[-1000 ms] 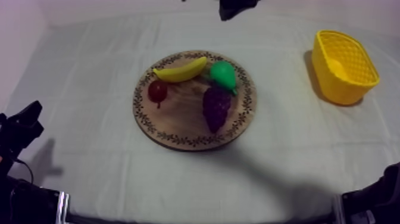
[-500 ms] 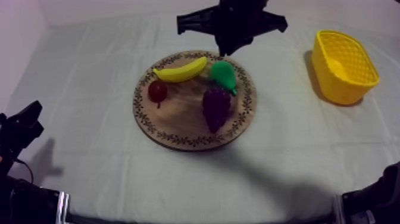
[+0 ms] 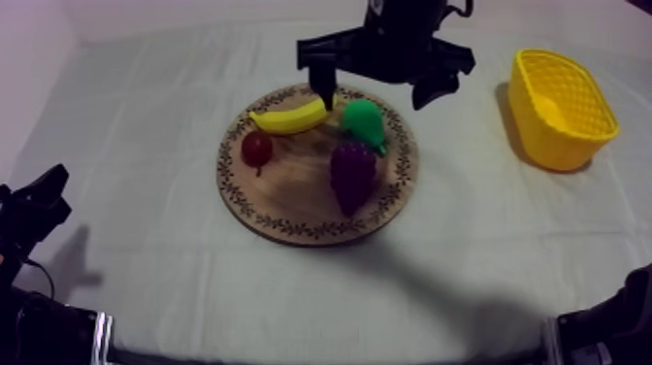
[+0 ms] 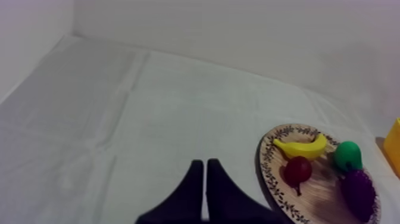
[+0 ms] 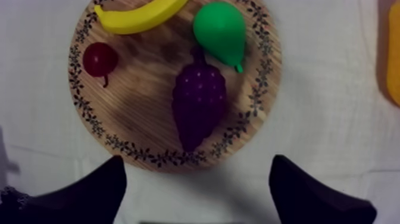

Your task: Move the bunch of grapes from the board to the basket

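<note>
on the board (image 3: 291,209) the grapes (image 3: 353,175) lie untouched, just beside the pear (image 3: 363,118), well apart from the basket (image 3: 543,136). right gripper (image 5: 197,158) hovers over the board, jaws spread wide, nothing between them. left gripper (image 4: 205,164) sits low at its side, jaws pressed together, empty. judged progress: nothing done yet; descent, grasp, lift, carry and drop all remain.

A robot lab's test bench, not a home: the table (image 3: 146,243) wears a plain grey-white cloth (image 4: 119,119) against bare pale walls (image 4: 238,30), a black robot arm (image 3: 398,44) hangs over the tabletop's far edge, and the props are staged (toy banana (image 3: 291,118), pear (image 3: 364,121) and bunch of grapes (image 3: 352,175) on a round wooden board (image 3: 291,199), a yellow basket (image 3: 538,131) near the right edge).
</note>
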Available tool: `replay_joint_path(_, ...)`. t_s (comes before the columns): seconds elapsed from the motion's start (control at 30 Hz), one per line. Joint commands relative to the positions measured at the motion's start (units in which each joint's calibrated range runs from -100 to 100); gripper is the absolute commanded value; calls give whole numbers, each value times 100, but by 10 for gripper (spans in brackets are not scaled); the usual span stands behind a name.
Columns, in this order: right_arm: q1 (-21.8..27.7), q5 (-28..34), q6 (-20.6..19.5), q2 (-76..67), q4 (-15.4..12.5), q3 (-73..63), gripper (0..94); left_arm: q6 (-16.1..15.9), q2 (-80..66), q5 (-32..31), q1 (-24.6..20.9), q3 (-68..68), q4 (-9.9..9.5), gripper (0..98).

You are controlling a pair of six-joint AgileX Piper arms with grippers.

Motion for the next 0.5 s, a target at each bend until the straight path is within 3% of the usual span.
replay_joint_path(0.0,14,-37,-20,29,-12,40,924,1,0,-3,0,-3,-1,1)
replay_joint_path(0.47,141,-1416,17,524,-369,996,931,1,0,-3,0,-3,-1,1)
